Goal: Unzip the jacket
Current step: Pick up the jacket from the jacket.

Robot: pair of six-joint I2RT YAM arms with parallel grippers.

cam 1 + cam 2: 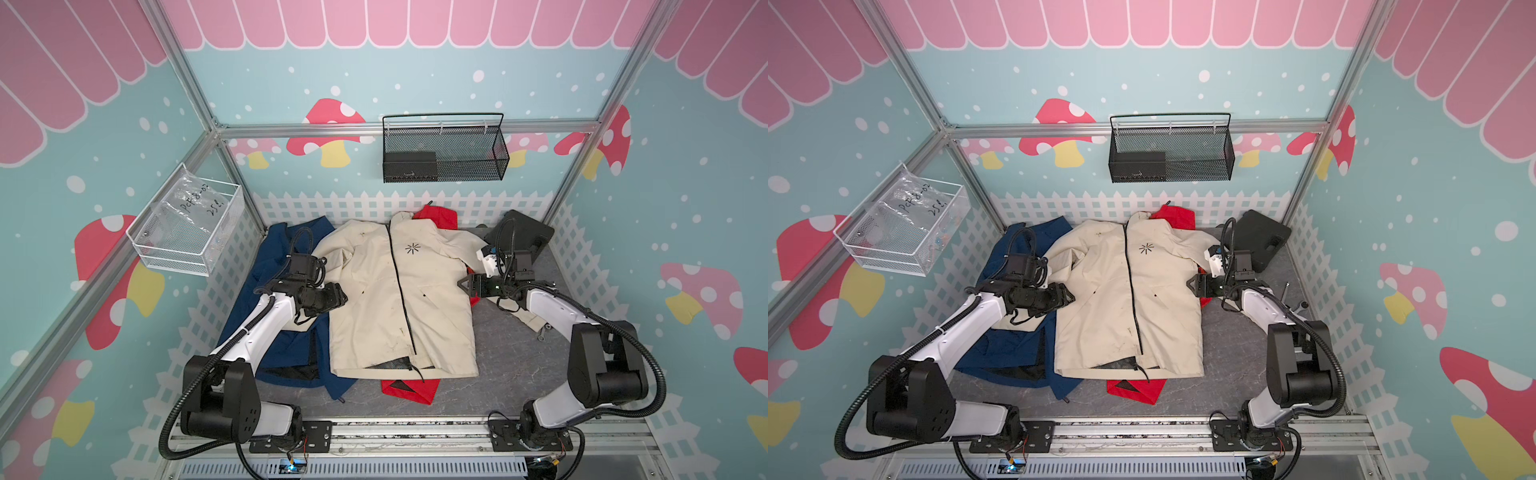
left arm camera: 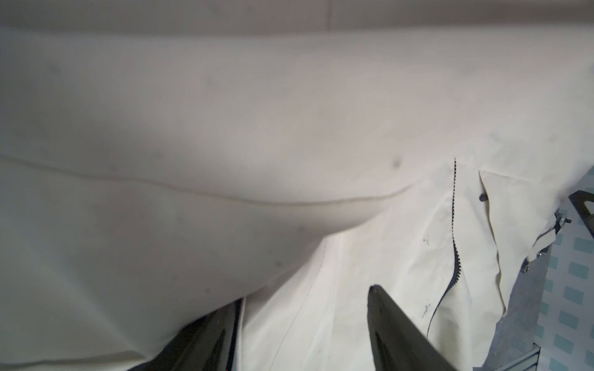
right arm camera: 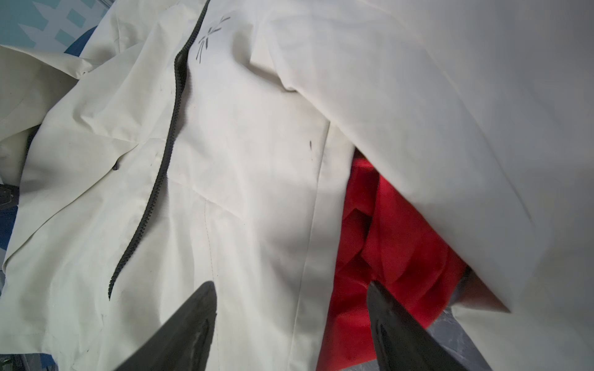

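Note:
A cream jacket (image 1: 386,299) (image 1: 1121,299) lies flat, front up, in the middle of the grey floor in both top views. Its black zipper (image 1: 399,282) (image 3: 167,160) (image 2: 454,257) runs shut from the collar almost to the hem, where the sides part over dark mesh. My left gripper (image 1: 338,299) (image 2: 305,295) is open at the jacket's left side; cream sleeve cloth partly covers one finger. My right gripper (image 1: 463,284) (image 3: 289,286) is open low at the jacket's right edge, one finger over cream cloth and the other over red cloth.
A navy jacket (image 1: 282,332) lies under my left arm. A red garment (image 1: 409,390) shows below the cream hem and behind the collar. A black case (image 1: 523,237) stands at the back right. A black mesh basket (image 1: 444,153) and a white one (image 1: 187,232) hang on the walls.

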